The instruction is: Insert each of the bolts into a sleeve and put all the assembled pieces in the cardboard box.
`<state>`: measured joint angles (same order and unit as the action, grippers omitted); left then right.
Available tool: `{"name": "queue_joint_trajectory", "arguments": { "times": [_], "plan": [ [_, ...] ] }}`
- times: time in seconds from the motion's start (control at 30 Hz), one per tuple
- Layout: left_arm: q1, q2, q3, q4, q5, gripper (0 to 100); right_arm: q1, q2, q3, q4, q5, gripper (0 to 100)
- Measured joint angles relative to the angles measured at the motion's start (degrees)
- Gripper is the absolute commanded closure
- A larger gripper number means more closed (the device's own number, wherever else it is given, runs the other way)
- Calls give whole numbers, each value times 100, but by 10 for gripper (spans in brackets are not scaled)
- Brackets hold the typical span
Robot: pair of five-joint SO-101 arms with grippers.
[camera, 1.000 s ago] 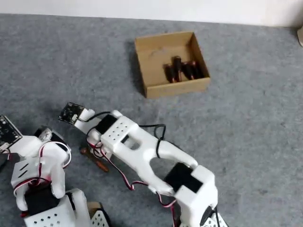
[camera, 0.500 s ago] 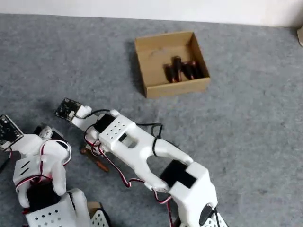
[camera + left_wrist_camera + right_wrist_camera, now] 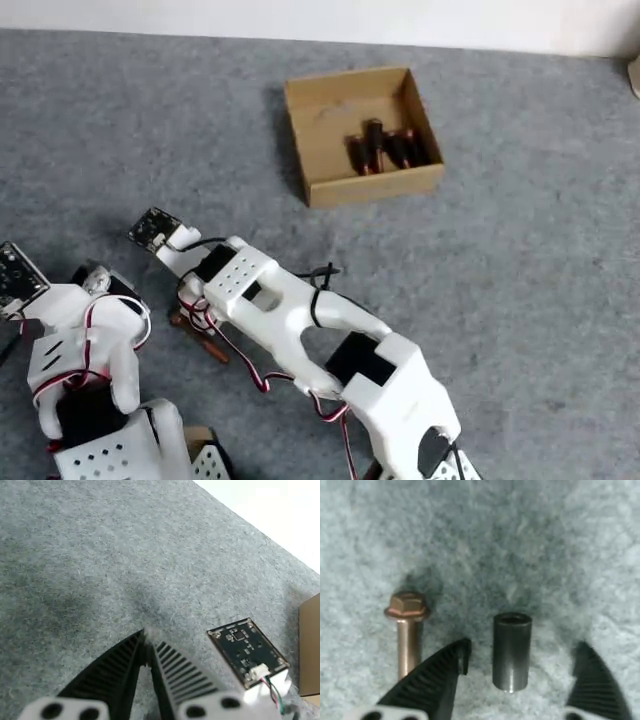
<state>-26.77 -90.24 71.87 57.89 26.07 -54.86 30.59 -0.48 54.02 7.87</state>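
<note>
Jaws status, as I read it from the console: right gripper (image 3: 523, 649) spread wide, its two ribbed fingers (image 3: 437, 680) standing either side of a loose sleeve without touching it; left gripper (image 3: 148, 645) clenched, tips meeting, nothing between them.

Table (image 3: 520, 290) — grey felt covering in the high view; both arms sit at its near edge. Right arm (image 3: 300, 320) stretches low across the felt toward the left arm (image 3: 80, 350), which is folded up at the near left corner; the left gripper hangs over bare felt, with the right arm's camera board (image 3: 247, 650) near it.

Cardboard box (image 3: 375, 186) stands at the far side, well apart from both grippers; several assembled pieces (image 3: 385, 148) lie bunched in its near right part.

Sleeve (image 3: 512, 650) — dark and cylindrical, lying on the felt between the right fingers. Bolt (image 3: 407, 630), copper-coloured with a flanged hex head, lies parallel to the sleeve, just outside one finger; its head is on the same side as the sleeve's open mouth; I cannot see its shank end, which that finger hides.
</note>
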Motion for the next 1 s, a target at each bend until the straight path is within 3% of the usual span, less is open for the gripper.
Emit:
{"name": "queue_joint_trajectory", "arguments": {
  "times": [0.03, 0.43, 0.63, 0.8, 1.0],
  "plan": [
    [0, 0, 0, 0, 0, 993, 9, 0, -18, 0, 0, 998],
    [0, 0, 0, -18, 0, 993, 132, -26, -141, 132, -18, 992],
    [0, 0, -44, -18, 0, 993, 360, -1020, -9, 853, -18, 993],
    [466, 545, -62, -97, 0, 993, 1073, -2514, 9, 1600, -9, 993],
    [1011, 2778, -949, -18, 0, 993, 2277, -4325, 0, 2409, 193, 993]
  ]
}}
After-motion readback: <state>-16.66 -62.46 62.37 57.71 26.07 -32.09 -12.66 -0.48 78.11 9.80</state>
